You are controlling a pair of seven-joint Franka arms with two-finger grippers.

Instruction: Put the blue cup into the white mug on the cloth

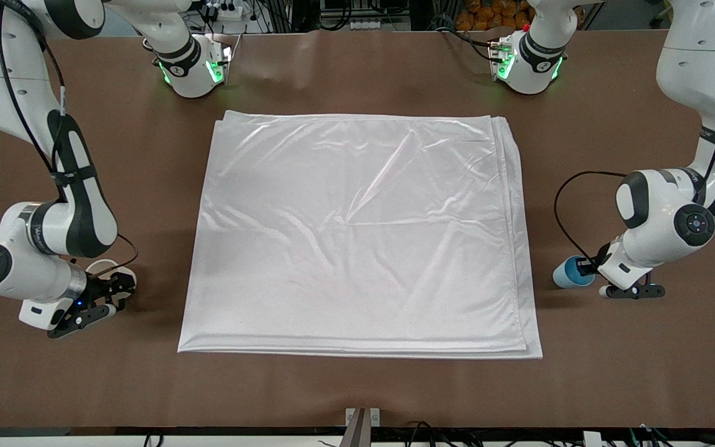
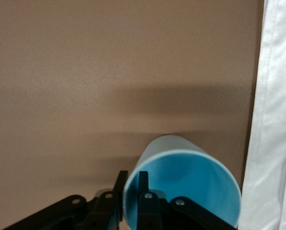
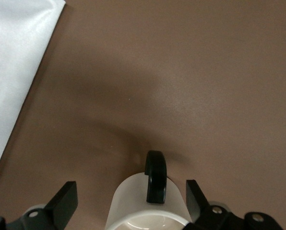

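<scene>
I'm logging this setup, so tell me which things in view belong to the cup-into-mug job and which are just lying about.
Part of the job:
- blue cup, tilted, rim in the left hand
- white mug, between the right hand's open fingers
- cloth, spread mid-table with nothing on it

Lying about:
- nothing loose; only the brown table itself

Both arms bent low w/ elbows folded, wrists down near table level at their own ends. Left gripper [image 1: 587, 268] sits low, fingers [image 2: 144, 201] pinched across a cup wall, one inside, one outside. Right gripper [image 1: 111, 287] also low, fingers [image 3: 64, 203] spread wide apart, straddling a mug w/o touching it. Base status lights glowing green on both.
</scene>
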